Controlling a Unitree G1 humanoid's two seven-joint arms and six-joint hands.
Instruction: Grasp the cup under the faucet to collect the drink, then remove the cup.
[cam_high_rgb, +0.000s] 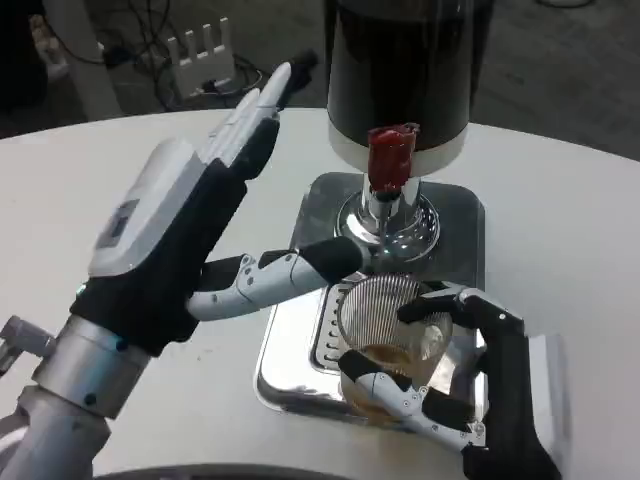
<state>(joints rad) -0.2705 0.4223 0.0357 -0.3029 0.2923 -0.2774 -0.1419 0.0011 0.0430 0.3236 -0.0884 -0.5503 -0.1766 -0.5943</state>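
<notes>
The right hand (470, 380) is gripping the ribbed, thin-walled, likely crushable cup (392, 335) around its sides while the left hand (200, 230) is hovering open.

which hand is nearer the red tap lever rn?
Left. The left hand is raised open just left of the red tap lever, one finger reaching under it. The right hand sits lower, gripping the cup.

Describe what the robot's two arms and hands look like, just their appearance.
The left forearm is silver metal. The left hand has a white back, black palm and white-and-black fingers. The right hand is mostly black, with white finger segments.
</notes>
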